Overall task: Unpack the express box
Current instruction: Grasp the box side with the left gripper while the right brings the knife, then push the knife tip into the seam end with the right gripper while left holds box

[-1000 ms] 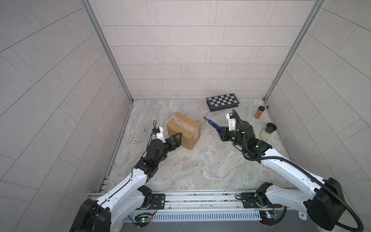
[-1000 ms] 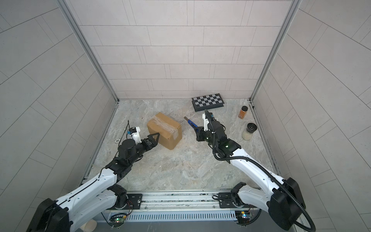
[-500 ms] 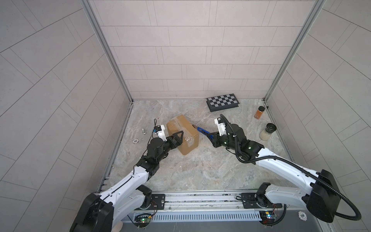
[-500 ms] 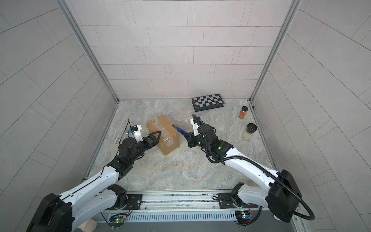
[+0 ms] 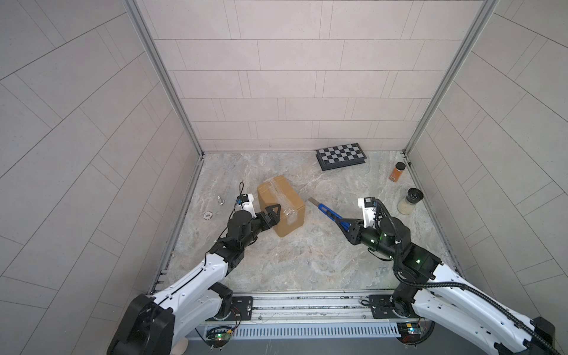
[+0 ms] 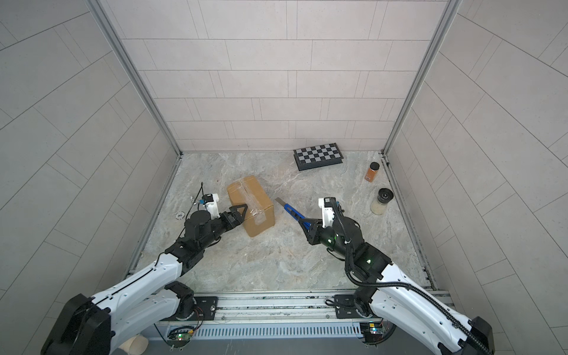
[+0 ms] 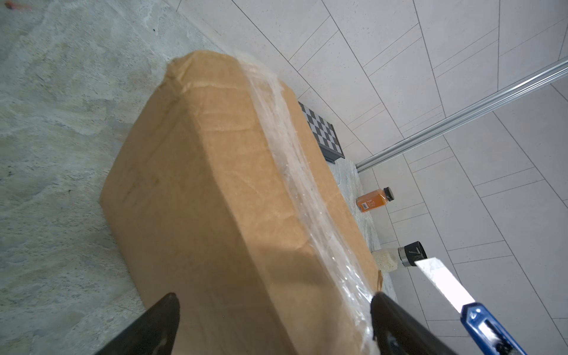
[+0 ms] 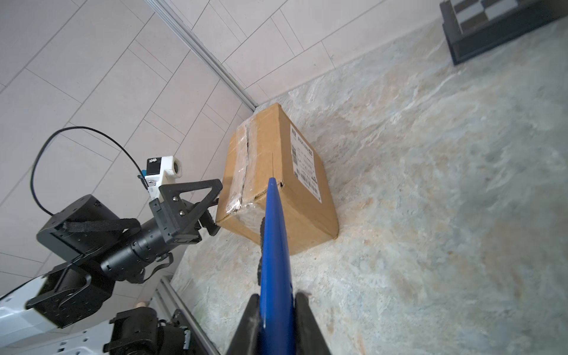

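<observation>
Clock: read on both top views, 12 at the back wall, centred on the marble table [image 5: 307, 264].
Express box: the express box [image 5: 281, 203] sits on the table just off centre toward 10 o'clock. Its long axis runs 11 to 5, the flaps are shut, and clear tape [image 7: 293, 172] runs along the top seam.
Left gripper: the left gripper [image 5: 274, 216] reaches in from 8 o'clock with jaws spread wide across the box's near end. One finger is over the taped top, the other low at the side. Contact with the cardboard: cannot tell.
Right gripper: the right gripper [image 6: 305, 222] is at 3 o'clock, jaws narrow, clamped on a blue utility knife [image 6: 292, 211] with its blade aimed at 10 o'clock.
Top views: a gap shows between blade tip and box. A checkered case [image 5: 341, 156] lies at 1 o'clock, an orange jar [image 5: 397, 172] and a pale-grain jar [image 5: 410, 201] stand at 2 to 3. The small metal parts [image 5: 220, 199] at 9 o'clock show nowhere else.
Right wrist view: a printed label [image 8: 304, 163] is on the box side facing the knife. The handle overlaps the box, hiding the gap.
Left wrist view: wrinkles in the tape, and the bare blade [image 7: 445, 282] beyond the box edge.
</observation>
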Robot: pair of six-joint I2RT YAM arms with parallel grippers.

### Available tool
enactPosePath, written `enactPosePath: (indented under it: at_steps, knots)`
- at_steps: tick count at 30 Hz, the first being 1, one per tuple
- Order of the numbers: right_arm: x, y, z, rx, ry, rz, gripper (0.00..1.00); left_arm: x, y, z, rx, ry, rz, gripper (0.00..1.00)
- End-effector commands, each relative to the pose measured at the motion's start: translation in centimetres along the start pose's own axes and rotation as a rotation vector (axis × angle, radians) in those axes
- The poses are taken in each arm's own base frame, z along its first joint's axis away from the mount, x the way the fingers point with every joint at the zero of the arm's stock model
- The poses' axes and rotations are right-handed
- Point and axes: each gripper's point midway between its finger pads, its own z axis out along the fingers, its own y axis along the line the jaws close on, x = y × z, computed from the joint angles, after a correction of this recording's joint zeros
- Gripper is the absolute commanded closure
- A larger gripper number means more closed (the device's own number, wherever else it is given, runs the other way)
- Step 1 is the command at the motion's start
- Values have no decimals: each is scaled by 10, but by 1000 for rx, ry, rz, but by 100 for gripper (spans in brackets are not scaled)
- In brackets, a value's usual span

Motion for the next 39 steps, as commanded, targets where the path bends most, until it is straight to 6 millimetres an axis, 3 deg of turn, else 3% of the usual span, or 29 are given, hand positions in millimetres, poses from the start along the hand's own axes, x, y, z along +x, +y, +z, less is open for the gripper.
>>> enactPosePath:
  at_steps: [1,12,22,39]
  knots:
    - [9,8,-5,-95,-3,147,100,-8,-8,2,10,-14,25,0]
    - [11,19,-5,-244,-40,261,100,-6,-4,2,8,-17,16,0]
    - [18,25,1,-258,-9,276,100,-6,-2,2,8,-25,10,0]
    - [36,7,4,-201,15,273,100,-3,-1,5,8,-18,7,0]
